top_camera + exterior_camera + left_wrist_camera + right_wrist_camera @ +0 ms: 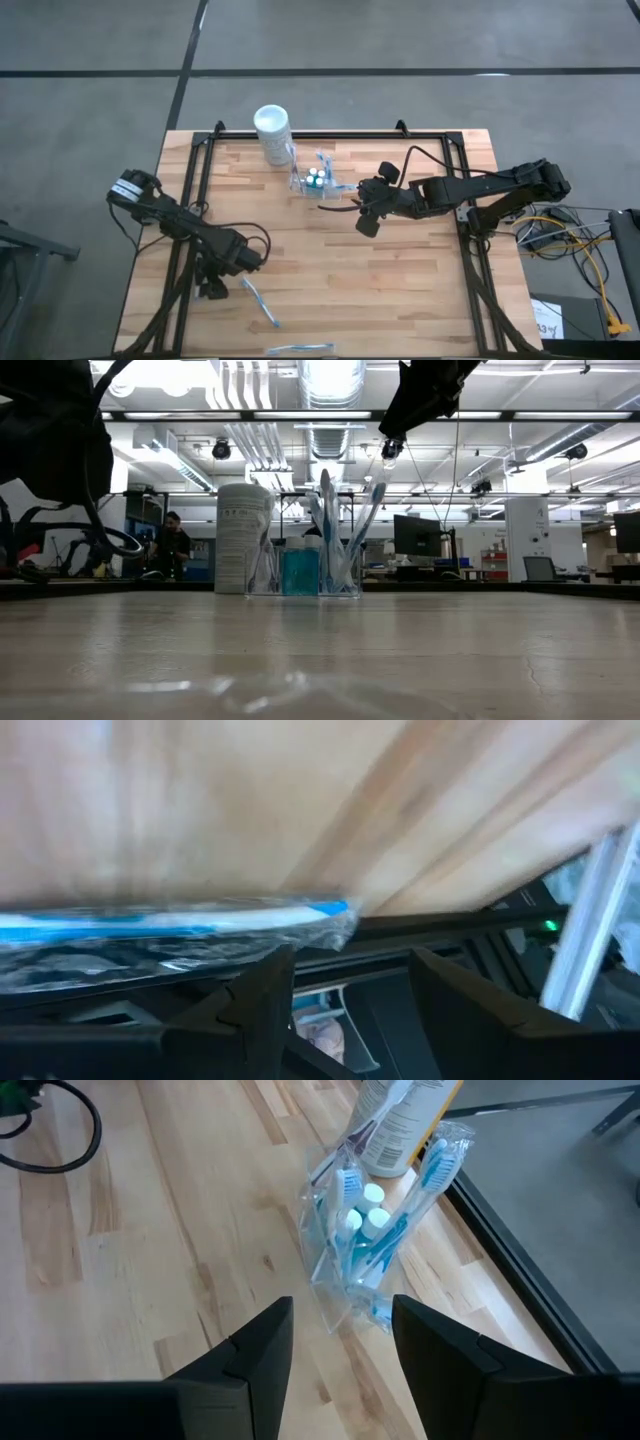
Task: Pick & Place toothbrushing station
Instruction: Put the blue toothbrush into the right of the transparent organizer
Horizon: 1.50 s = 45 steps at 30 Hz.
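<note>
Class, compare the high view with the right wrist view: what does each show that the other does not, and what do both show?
Only the high view shows the left gripper low over the table and two loose toothbrushes near the front edge. Only the right wrist view shows up close the right gripper open, with nothing between its fingers. Both show the clear toothbrushing station holding toothbrushes beside the white cylinder.

High view: overhead, straight down on the whole desk [400, 290]. Low view: desk level, facing across into the room, holder [305, 565] mid-distance. Left wrist: very close to the desk, wrapped toothbrush [170, 915] just ahead. Right wrist: angled down at the holder, near; shared with high and low views.
</note>
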### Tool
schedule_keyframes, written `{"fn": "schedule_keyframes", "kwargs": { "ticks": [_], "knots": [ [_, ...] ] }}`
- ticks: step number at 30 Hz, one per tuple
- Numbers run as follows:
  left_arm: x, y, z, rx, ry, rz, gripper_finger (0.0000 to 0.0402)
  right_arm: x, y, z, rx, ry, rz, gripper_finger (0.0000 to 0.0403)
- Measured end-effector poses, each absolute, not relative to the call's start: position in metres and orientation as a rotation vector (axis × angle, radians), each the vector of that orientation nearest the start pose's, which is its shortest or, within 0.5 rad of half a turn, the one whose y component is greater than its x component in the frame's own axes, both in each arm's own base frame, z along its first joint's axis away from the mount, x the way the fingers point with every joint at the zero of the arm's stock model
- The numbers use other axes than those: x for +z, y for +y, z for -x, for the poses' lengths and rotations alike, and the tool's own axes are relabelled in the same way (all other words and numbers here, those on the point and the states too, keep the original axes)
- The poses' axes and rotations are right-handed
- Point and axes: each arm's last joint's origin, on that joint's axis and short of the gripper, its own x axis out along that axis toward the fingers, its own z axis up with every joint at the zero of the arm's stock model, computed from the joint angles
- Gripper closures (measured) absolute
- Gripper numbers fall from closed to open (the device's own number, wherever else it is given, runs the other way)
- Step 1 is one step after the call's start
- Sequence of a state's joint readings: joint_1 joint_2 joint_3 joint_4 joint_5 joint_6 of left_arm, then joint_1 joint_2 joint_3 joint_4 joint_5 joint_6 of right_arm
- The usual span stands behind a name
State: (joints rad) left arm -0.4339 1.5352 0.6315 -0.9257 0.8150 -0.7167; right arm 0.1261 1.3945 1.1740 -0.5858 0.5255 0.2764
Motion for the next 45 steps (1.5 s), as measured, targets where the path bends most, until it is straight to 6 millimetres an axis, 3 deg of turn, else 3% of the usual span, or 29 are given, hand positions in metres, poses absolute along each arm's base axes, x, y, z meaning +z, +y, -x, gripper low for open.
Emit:
{"fn": "schedule_keyframes", "kwargs": {
  "ticks": [15,22,26,34,45],
  "knots": [
    [0.111,-0.103,-0.135,-0.105,2.224,0.719,0.02,0.301,0.022,-0.29,-0.478,0.707,0.0,0.0234],
    [0.11,-0.119,-0.162,-0.382,1.955,0.746,0.02,0.301,0.022,-0.29,-0.478,0.706,0.0,0.0234],
    [0.115,-0.124,-0.173,-0.428,1.875,0.74,0.02,0.301,0.022,-0.29,-0.478,0.707,0.0,0.0234],
    [0.121,-0.122,-0.18,-0.327,1.84,0.672,0.02,0.301,0.022,-0.29,-0.472,0.711,0.017,0.0234],
    [0.131,-0.1,-0.176,-0.143,1.8,0.618,0.02,0.301,0.022,-0.29,-0.473,0.71,0.014,0.0234]
  ]
}}
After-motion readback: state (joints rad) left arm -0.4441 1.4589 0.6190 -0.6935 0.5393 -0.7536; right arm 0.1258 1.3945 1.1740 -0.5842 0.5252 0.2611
